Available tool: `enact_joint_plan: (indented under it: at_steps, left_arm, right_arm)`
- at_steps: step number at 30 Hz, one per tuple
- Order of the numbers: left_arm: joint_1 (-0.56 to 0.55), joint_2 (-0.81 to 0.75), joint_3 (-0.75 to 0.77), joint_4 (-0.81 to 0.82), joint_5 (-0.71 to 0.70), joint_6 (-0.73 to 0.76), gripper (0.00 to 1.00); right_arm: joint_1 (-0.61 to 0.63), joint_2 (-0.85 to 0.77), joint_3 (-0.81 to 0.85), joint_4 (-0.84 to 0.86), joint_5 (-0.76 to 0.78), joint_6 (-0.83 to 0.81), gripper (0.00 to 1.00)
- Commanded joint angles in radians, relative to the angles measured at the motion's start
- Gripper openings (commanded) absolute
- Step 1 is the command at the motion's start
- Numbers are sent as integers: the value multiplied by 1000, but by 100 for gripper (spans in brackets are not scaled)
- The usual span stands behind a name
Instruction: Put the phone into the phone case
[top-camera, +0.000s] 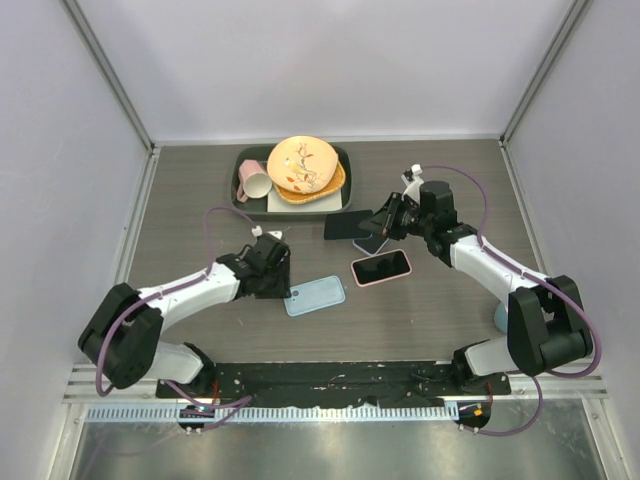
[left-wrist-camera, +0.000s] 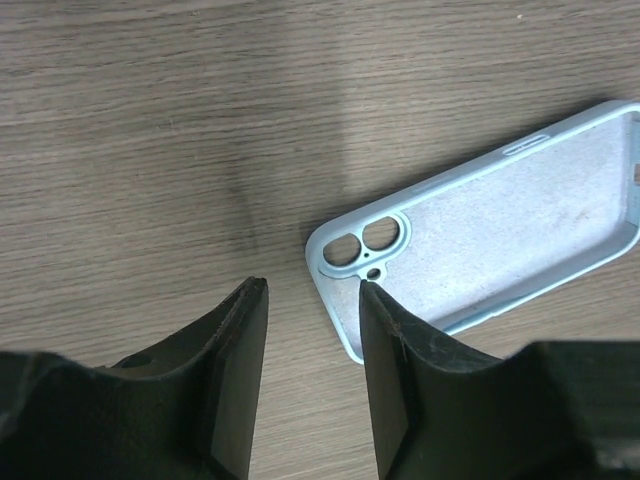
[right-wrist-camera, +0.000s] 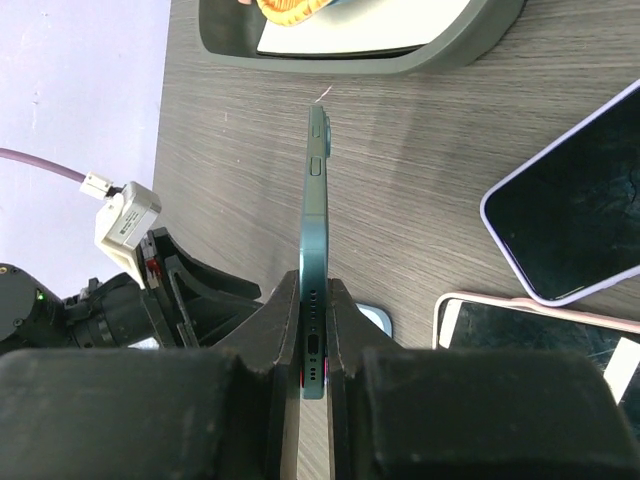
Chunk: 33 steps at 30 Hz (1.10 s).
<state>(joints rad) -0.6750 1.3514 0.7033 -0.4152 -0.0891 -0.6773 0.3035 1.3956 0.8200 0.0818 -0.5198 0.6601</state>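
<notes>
You get bright, even overhead light, soft shadows on the table (top-camera: 180, 190), wrist-view fingers (left-wrist-camera: 235, 400) slightly blurred close up.

table (left-wrist-camera: 150, 100): matt wood grain | case (left-wrist-camera: 520, 215): matt, soft lining | phone (right-wrist-camera: 316, 250): smooth edge | fingers (left-wrist-camera: 232, 385): matt black plastic

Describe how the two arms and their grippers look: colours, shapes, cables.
The left arm and right arm both have white link shells with bulky black joints. A purple cable loops along each, ending at a small white connector by the wrist. The left gripper and right gripper have matte black, wedge-shaped fingers. No markings are legible.
</notes>
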Motion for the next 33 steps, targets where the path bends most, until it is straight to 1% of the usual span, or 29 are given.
enact_joint_plan:
  at_steps: [1,6,7,9,10,14,18,24,25,31,33]
  left_arm:
    - [-11,49,41,15,-29,-10,44]
    - [-12,126,56,75,-15,8,34]
    - [-12,144,68,69,-21,13,28]
    - [-11,182,100,69,-43,30,20]
    - [-11,190,110,72,-46,35,14]
    - [-9,233,176,61,-83,54,0]
    - [-3,261,243,29,-141,53,0]
    - [6,259,277,0,-208,94,0]
    - [8,258,278,3,-199,125,1]
    - [8,275,292,-2,-175,212,7]
    - [8,284,303,-28,-199,214,10]
  right_arm:
    - [-4,-30,16,53,-11,-13,1]
    - [-10,-37,24,41,-13,-24,1]
    - [-10,-38,27,35,-14,-28,1]
    - [-12,-46,25,24,-19,-40,1]
    - [-12,-49,22,22,-20,-42,1]
    - [-14,-61,11,18,-25,-50,1]
    - [-14,-63,8,12,-28,-57,1]
    - [-14,-66,8,12,-42,-63,1]
    - [-15,-66,11,10,-45,-65,1]
    - [-14,-52,15,13,-78,-65,1]
    - [-14,-47,15,18,-82,-63,1]
